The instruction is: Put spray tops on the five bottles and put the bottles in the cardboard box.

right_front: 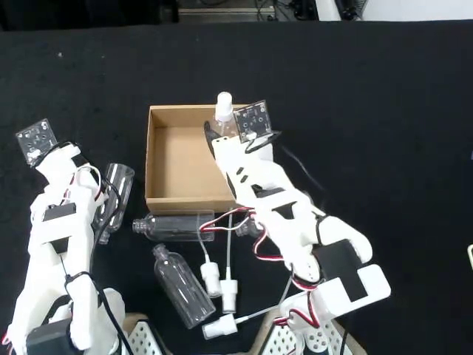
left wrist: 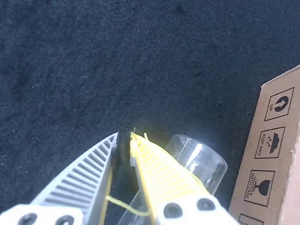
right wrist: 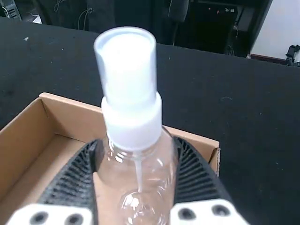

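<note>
Currently capped bottle [right wrist: 136, 159] gripped above cardboard box [right_front: 181, 166].

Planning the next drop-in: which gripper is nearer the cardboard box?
Right. The right gripper holds a capped bottle over the cardboard box; the left gripper is off its left side, beside another bottle.

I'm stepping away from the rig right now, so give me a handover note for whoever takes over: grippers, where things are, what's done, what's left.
Right gripper: shut on a capped bottle, held over the cardboard box at its far corner.
Left gripper: shut, holding nothing, beside an uncapped bottle lying next to the box.
Table: three more bare bottles and three loose spray tops lie between box and arm bases.
Done: one bottle capped.
Left: box it, then cap and box the others.
</note>
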You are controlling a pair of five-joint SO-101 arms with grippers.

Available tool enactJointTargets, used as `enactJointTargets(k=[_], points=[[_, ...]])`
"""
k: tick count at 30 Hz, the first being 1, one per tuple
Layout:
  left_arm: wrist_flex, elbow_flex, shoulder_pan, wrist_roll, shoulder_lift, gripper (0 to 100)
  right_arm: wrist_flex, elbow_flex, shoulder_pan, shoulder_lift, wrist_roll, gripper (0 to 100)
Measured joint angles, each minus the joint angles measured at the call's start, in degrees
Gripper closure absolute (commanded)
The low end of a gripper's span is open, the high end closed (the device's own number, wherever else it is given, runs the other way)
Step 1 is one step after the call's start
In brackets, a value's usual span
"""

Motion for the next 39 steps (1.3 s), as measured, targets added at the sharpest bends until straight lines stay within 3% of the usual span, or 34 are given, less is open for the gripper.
enactJointTargets(k=[39], points=[[0.0,0.0,0.0,0.0,0.0,97,0.0,-2.4,0.1,0.1,0.0,97.2]])
